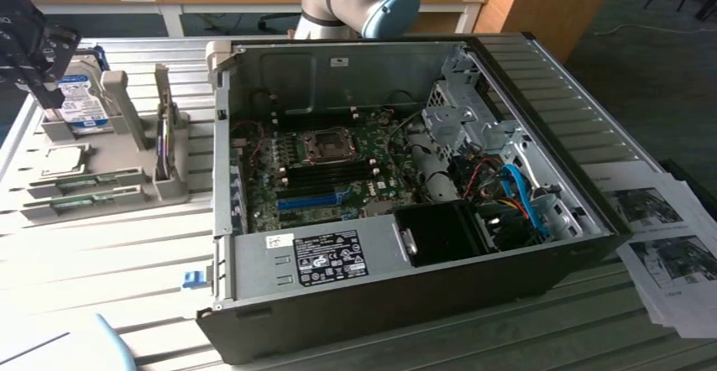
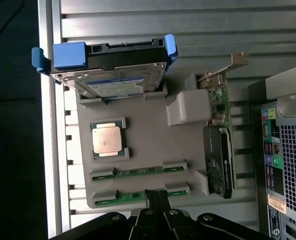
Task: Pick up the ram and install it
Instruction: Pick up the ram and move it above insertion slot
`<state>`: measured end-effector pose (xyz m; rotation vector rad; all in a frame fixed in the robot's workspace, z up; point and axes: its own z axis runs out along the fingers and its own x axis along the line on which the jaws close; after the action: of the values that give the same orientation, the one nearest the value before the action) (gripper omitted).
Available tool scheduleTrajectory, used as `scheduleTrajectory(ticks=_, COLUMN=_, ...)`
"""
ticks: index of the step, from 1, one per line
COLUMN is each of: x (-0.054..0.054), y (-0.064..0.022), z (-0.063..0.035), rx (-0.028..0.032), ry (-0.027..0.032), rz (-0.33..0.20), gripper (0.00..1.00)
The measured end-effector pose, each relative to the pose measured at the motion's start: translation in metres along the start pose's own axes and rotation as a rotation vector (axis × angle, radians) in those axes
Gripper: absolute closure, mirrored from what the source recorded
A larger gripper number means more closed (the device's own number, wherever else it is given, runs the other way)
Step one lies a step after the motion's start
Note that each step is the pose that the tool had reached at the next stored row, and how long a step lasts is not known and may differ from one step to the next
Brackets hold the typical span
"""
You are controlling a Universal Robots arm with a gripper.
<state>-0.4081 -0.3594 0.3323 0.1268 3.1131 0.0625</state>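
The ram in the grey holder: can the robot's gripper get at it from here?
Probably yes. The gripper hangs over the ram, whose upper edge lies uncovered in its holder; the hard drive stands aside. The jaws are shut, though.

Far ram stick (image 2: 138, 172) and near ram stick (image 2: 120, 199): thin green boards, on edge in grey holder (image 2: 143, 145) slots, exterior view's left of PC case (image 1: 370, 304).

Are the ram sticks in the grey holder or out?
In: both ram sticks lie in slots of the grey holder; the shut pincer holds neither.
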Motion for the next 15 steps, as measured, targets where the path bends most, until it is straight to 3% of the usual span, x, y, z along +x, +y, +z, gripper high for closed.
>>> scheduleTrajectory(ticks=8, x=0.0002, y=-0.0003, z=0.0077, rx=0.0000, ry=-0.0001, rz=0.000, gripper=0.91)
scheduleTrajectory(ticks=15, x=0.0002, y=-0.0003, z=0.0082, rx=0.0000, ry=0.0000, rz=0.000, gripper=0.91)
